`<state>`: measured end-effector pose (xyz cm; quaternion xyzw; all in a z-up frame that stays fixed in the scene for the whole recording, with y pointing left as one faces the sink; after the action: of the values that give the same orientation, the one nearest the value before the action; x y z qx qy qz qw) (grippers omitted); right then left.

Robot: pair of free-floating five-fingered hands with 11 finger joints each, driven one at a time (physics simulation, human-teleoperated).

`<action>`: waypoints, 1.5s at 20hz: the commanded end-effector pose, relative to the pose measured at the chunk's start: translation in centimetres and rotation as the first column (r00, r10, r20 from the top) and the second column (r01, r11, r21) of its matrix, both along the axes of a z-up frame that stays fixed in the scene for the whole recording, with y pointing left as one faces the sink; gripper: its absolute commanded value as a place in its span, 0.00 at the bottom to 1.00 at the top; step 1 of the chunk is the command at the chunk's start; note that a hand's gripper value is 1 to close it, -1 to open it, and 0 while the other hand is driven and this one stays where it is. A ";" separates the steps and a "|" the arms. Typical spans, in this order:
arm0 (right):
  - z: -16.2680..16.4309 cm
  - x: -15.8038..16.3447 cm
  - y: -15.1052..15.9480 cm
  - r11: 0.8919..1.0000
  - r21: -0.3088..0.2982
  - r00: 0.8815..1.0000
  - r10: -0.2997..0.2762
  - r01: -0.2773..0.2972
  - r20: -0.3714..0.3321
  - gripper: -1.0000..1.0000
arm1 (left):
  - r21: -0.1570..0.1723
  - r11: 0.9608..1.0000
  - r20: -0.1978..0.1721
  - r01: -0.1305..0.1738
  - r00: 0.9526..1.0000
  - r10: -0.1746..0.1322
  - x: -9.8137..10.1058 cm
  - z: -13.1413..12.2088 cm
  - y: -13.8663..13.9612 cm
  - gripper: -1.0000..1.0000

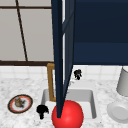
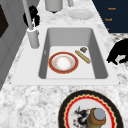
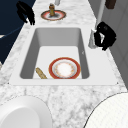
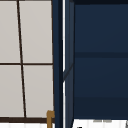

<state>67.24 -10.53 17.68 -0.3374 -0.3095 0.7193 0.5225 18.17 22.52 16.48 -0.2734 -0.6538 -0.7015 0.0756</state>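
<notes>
- Landmark: the sink [image 2: 100, 62], a white basin set in the marble table [image 2: 30, 100].
- Left hand [image 1: 42, 110] hangs over the sink's front-left corner, just above the rim; fingers curled downward, pinching nothing. Same hand in the left side view [image 2: 117, 53] at the sink's front edge, and in the right side view [image 3: 25, 12] at the far front corner.
- Right hand [image 1: 78, 74] sits behind the sink, close beside the faucet [image 3: 96, 30]; fingers look curled in, though whether they touch the faucet is hard to say. Also in the left side view [image 2: 32, 15] and the right side view [image 3: 106, 36].
- Inside the sink: a red-rimmed plate [image 2: 63, 62] flat on the bottom, a bread stick [image 2: 83, 56] beside it toward the front wall, and a small dark bit [image 2: 83, 49] just past the stick.
- Left of the sink on the table: a patterned plate [image 1: 20, 103] with a small jar [image 1: 18, 101] standing on it.
- Right of the sink: a white plate [image 1: 118, 112] and a grey canister [image 1: 123, 82].
- An open dark-blue cabinet door [image 1: 61, 50] hangs over the sink's middle; a red ball [image 1: 67, 115] is in the air by the door's lower corner.
- Risk: the door edge stands high above the hands, so only a high sideways sweep could knock it; a low left hand could clip the sink rim or nudge the jar plate.
</notes>
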 end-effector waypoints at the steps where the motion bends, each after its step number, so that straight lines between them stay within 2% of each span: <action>1: -0.1 1.1 0.7 0.999 -0.028 1.000 -0.027 0.027 0.001 1.00 | 0.000 1.000 0.000 0.000 1.000 0.000 0.0 0.0 0.0 0.50; 4: 1.2 1.5 1.3 0.993 -0.104 0.998 -0.047 0.051 0.039 1.00 | 0.000 1.000 0.000 0.000 1.000 0.000 0.0 0.0 0.0 0.50; 7: 1.5 1.3 2.8 0.995 -0.098 0.999 -0.037 0.035 -0.014 1.00 | 0.000 1.000 0.000 0.000 1.000 0.000 0.0 0.0 0.0 0.50; 11: 2.5 0.8 4.9 0.988 -0.149 0.998 -0.048 0.042 -0.039 1.00 | 0.000 1.000 0.000 0.000 1.000 0.000 0.0 0.0 0.0 0.50; 14: 2.6 0.9 5.9 0.973 -0.227 0.998 -0.044 0.035 -0.034 1.00 | 0.000 1.000 0.000 0.000 1.000 0.000 0.0 0.0 0.0 0.50; 17: 2.4 0.6 6.7 0.950 -0.309 0.998 -0.055 0.048 -0.014 1.00 | 0.000 1.000 0.000 0.000 1.000 0.000 0.0 0.0 0.0 0.50; 19: 2.3 0.4 7.3 0.926 -0.375 0.999 -0.053 0.051 0.004 1.00 | 0.000 1.000 0.000 0.000 1.000 0.000 0.0 0.0 0.0 0.50; 21: 2.1 0.1 7.8 0.892 -0.450 0.999 -0.044 0.048 0.019 1.00 | 0.000 1.000 0.000 0.000 1.000 0.000 0.0 0.0 0.0 0.50; 24: 1.7 -0.2 8.8 0.824 -0.565 0.999 -0.020 0.041 0.043 1.00 | 0.000 1.000 0.000 0.000 1.000 0.000 0.0 0.0 0.0 0.50; 26: 1.4 -0.4 9.4 0.768 -0.639 0.998 -0.009 0.042 0.056 1.00 | 0.000 1.000 0.000 0.000 1.000 0.000 0.0 0.0 0.0 0.50; 27: 1.6 -0.5 10.0 0.752 -0.658 0.998 -0.016 0.048 0.055 1.00 | 0.000 1.000 0.000 0.000 1.000 0.000 0.0 0.0 0.0 0.50; 28: 1.8 -0.6 10.3 0.742 -0.668 0.998 -0.028 0.061 0.060 1.00 | 0.000 1.000 0.000 0.000 1.000 0.000 0.0 0.0 0.0 0.50; 30: 1.8 -0.9 10.5 0.702 -0.699 0.991 -0.089 0.137 0.104 1.00 | 0.000 1.000 0.000 0.000 1.000 0.000 0.0 0.0 0.0 0.50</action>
<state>65.94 -2.88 17.36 -0.5783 0.0026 0.7156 0.3918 18.17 22.52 16.48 -0.2734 -0.6538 -0.7015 0.0756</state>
